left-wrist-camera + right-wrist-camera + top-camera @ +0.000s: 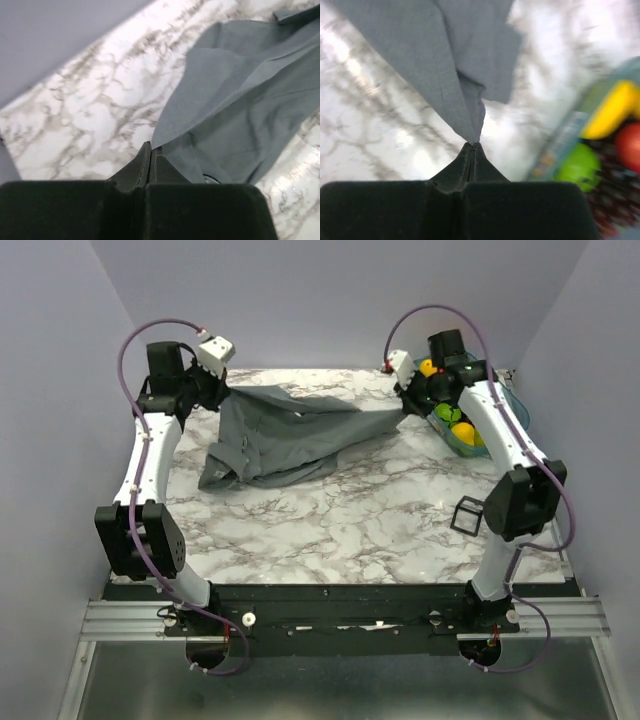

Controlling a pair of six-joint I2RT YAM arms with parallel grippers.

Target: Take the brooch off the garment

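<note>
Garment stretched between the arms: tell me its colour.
The garment is plain grey; the top external view shows it best.

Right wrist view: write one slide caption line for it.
Right pincer pinching a point of the grey shirt above the marble table.

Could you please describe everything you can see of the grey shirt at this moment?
The grey shirt is a soft, woven-looking garment, creased and bunched. It is stretched across the far half of the marble table: the left claw is shut on one edge at the far left, the right claw on a pinched point of cloth at the far right. Between them it sags, and its lower folds rest on the table at the near left.
</note>
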